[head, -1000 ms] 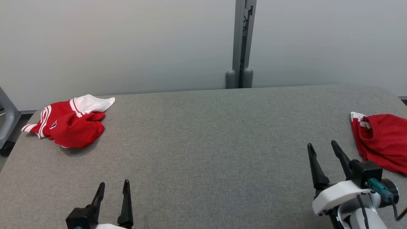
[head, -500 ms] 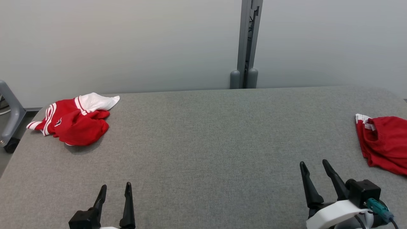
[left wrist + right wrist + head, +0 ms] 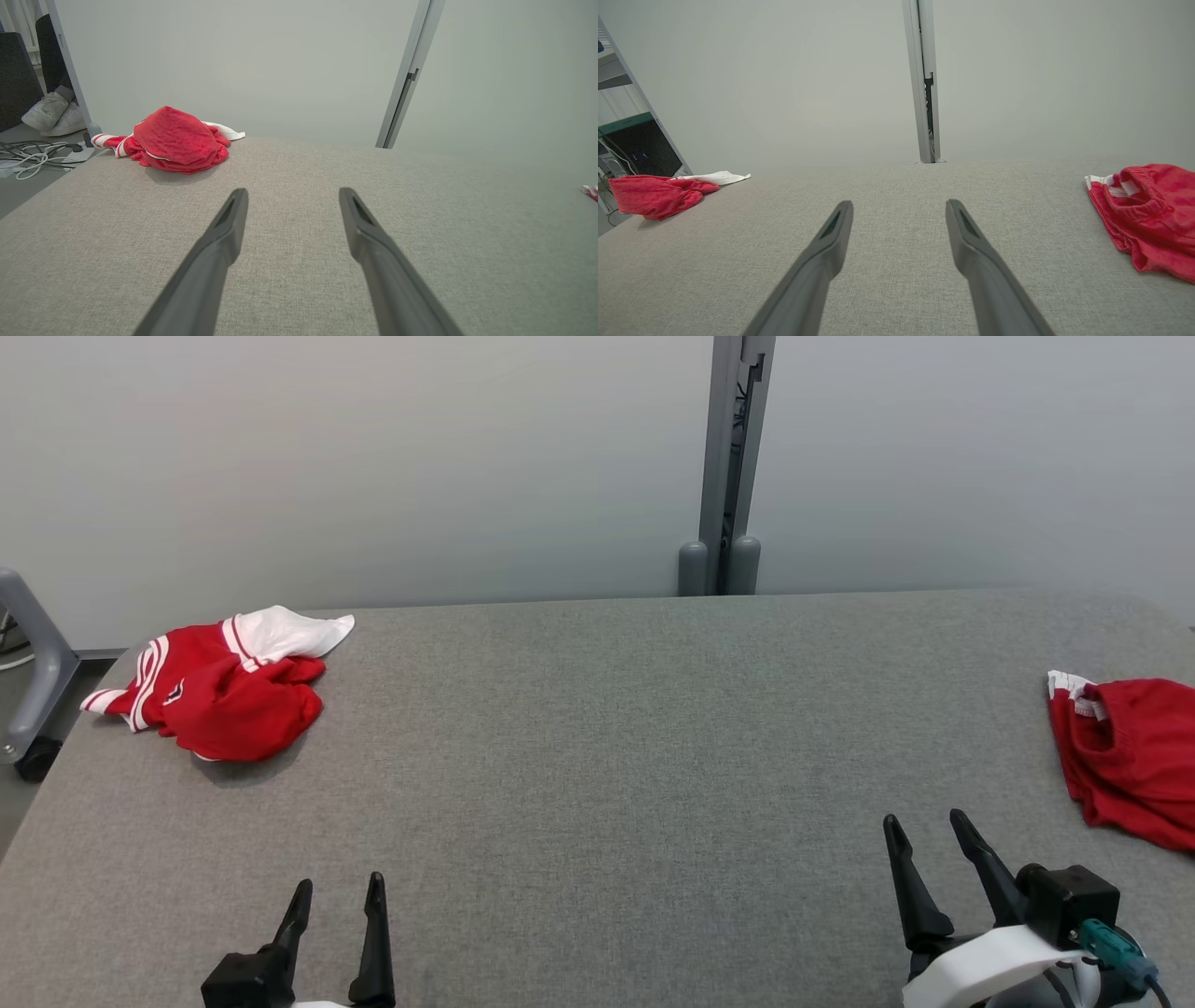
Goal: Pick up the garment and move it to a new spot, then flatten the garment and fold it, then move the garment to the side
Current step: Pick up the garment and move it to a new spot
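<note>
A crumpled red and white garment (image 3: 219,686) lies at the far left of the grey table (image 3: 607,728); the left wrist view has it (image 3: 175,140) ahead and to the left, the right wrist view (image 3: 656,193) far left. A second red garment (image 3: 1130,756) lies folded at the table's right edge, also near the right gripper (image 3: 1148,210). My left gripper (image 3: 338,887) stands open at the lower left, holding nothing. My right gripper (image 3: 924,823) is open at the lower right, just left of the red garment and apart from it.
A grey post (image 3: 733,467) splits the pale wall behind the table. A grey wheeled foot of the wall panel stands off the table's left end. Cables (image 3: 28,158) and a person's white shoes (image 3: 51,112) are on the floor beyond the left edge.
The head camera has turned slightly left, shifting the scene right. The right gripper has drawn back toward me and away from the red garment. The left gripper holds still.
</note>
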`<state>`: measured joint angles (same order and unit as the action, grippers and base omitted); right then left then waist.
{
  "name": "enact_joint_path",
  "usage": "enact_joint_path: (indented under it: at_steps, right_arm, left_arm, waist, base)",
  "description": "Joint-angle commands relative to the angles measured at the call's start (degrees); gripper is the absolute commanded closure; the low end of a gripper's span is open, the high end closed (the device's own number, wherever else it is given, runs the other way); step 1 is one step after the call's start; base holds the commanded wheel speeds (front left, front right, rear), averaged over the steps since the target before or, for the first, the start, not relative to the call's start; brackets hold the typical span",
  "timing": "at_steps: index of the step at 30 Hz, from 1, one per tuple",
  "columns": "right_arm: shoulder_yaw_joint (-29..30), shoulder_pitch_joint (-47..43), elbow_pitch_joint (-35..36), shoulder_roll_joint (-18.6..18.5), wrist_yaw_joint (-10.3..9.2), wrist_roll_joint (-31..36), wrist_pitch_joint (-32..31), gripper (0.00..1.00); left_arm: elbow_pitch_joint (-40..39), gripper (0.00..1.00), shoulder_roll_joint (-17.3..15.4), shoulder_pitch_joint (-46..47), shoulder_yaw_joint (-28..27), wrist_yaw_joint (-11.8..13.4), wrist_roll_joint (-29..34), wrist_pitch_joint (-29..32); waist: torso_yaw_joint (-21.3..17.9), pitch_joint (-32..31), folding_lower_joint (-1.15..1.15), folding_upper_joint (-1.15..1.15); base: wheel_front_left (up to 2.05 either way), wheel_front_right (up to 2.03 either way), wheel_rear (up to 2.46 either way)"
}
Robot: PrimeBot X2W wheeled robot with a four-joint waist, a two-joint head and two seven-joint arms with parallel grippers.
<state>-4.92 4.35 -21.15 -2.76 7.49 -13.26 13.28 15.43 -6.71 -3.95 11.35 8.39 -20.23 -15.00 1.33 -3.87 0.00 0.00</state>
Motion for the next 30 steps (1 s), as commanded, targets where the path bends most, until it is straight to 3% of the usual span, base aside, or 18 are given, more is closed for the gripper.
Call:
enact_joint_path:
  at_steps: [1, 12, 27, 30]
  right_arm:
    - [0.01, -0.33, 0.06, -0.29, 0.01, -0.01, -0.11, 0.00]
    - [-0.26, 0.17, 0.09, -0.28, 0.01, -0.14, -0.32, 0.00]
    - [-1.21, -0.38, -0.09, -0.26, 0.01, -1.50, 0.41, 0.00]
    - [-2.03, 0.33, -0.17, -0.24, 0.01, -1.79, 0.50, 0.00]
  left_arm:
    - [0.13, 0.00, -0.18, 1.06, -0.35, -0.25, 0.33, -0.24]
    - [0.79, 0.00, 0.16, 2.04, -0.50, -0.64, 0.68, -0.18]
    - [1.25, 0.00, -1.26, 1.69, -0.79, -0.78, 1.59, -0.15]
    - [0.98, 0.00, -1.50, 1.21, -1.16, -0.50, 1.32, -0.14]
  waist:
    - [0.08, 0.01, 0.00, 0.00]
    - [3.87, 0.12, 0.00, 0.00]
    - [23.75, -1.00, 0.00, 0.00]
    - [25.36, -0.67, 0.00, 0.00]
  base:
    - [0.00, 0.00, 0.00]
    - [0.00, 0.00, 0.00]
    - [0.00, 0.00, 0.00]
    - [0.00, 0.00, 0.00]
